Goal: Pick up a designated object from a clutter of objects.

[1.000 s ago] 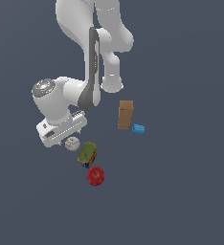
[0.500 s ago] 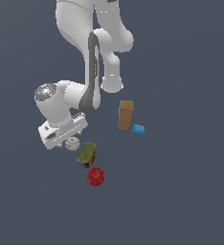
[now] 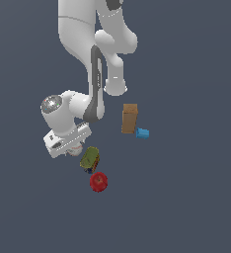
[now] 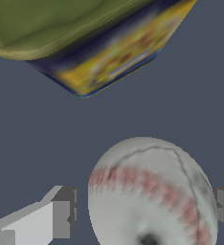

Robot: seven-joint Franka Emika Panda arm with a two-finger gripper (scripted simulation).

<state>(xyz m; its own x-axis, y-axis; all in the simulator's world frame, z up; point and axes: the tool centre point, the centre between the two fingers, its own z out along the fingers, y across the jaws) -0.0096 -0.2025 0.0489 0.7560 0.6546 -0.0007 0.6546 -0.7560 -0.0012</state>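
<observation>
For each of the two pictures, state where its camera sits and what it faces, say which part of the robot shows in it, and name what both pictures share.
Exterior view: off the arm, looking down on the floor; shows the arm, the gripper over the baseball, can, red fruit, brown box, blue block.
Wrist view: on the wrist, facing down past the fingers; the baseball lies between them.
Shared: baseball and can.
</observation>
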